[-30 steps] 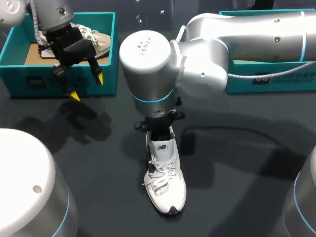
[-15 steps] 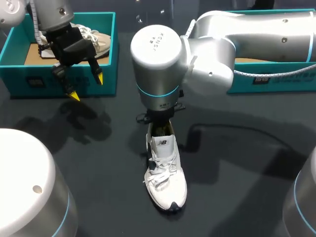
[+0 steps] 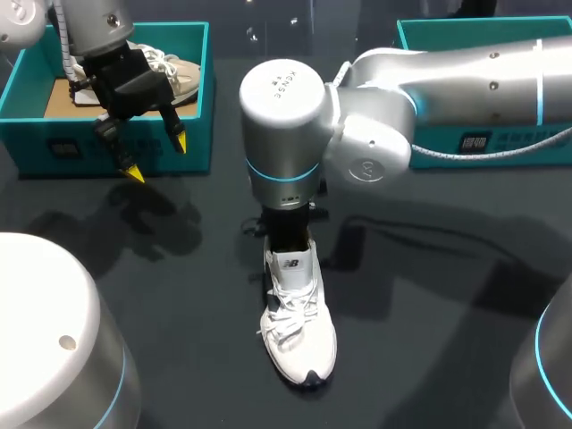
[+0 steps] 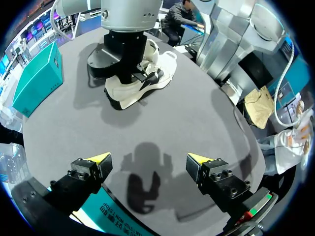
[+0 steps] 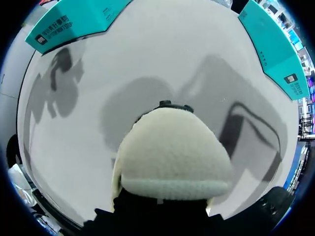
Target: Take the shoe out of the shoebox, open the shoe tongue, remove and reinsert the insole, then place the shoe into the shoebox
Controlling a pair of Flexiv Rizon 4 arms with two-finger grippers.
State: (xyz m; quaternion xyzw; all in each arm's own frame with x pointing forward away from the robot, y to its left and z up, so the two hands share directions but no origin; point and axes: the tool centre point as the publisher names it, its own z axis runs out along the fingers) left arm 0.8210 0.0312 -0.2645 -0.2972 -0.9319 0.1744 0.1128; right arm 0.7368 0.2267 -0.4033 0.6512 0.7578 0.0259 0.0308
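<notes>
A white shoe [image 3: 299,331] stands on the dark table near the middle, toe toward the front edge, its tongue [image 3: 291,263] raised. My right gripper [image 3: 288,234] reaches down into the shoe's opening behind the tongue; its fingers are hidden inside. In the right wrist view a white fuzzy rounded part of the shoe [image 5: 172,152] lies right over the gripper. The left wrist view shows the shoe [image 4: 142,86] under the right arm's black gripper body. My left gripper [image 3: 157,157] hangs open and empty before the left teal shoebox [image 3: 192,98]; its yellow tips stand wide apart above the table [image 4: 147,160].
A second pale shoe [image 3: 174,71] lies in the left shoebox. Another teal shoebox [image 3: 500,143] stands at the back right under my right arm. A cable's shadow runs over the table to the right of the shoe.
My right arm's wrist has shifted a little to the right and turned over the shoe's heel; the shoe has barely moved. The left arm has kept still.
</notes>
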